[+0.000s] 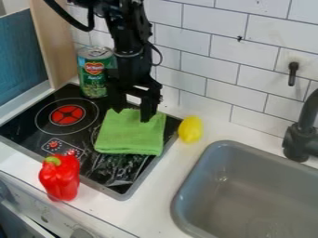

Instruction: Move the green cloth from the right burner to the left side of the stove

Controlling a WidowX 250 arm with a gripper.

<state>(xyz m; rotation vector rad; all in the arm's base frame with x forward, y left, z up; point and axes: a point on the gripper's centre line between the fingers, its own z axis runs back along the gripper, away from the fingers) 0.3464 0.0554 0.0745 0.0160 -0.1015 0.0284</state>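
Green cloth (127,137), ctr-left of frame, on blk stove (93,162); gripper (132,111) over its upper edge, jaws wide apart, nothing held.

Bright, even light | streaky glare (whitish) on stovetop (121,173) | sink (248,190) softly shaded

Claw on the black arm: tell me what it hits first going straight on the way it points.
Pointing down, the claw would most likely meet the green cloth first, near its back edge, on the stovetop. How much gap remains, if any, is hard to judge.
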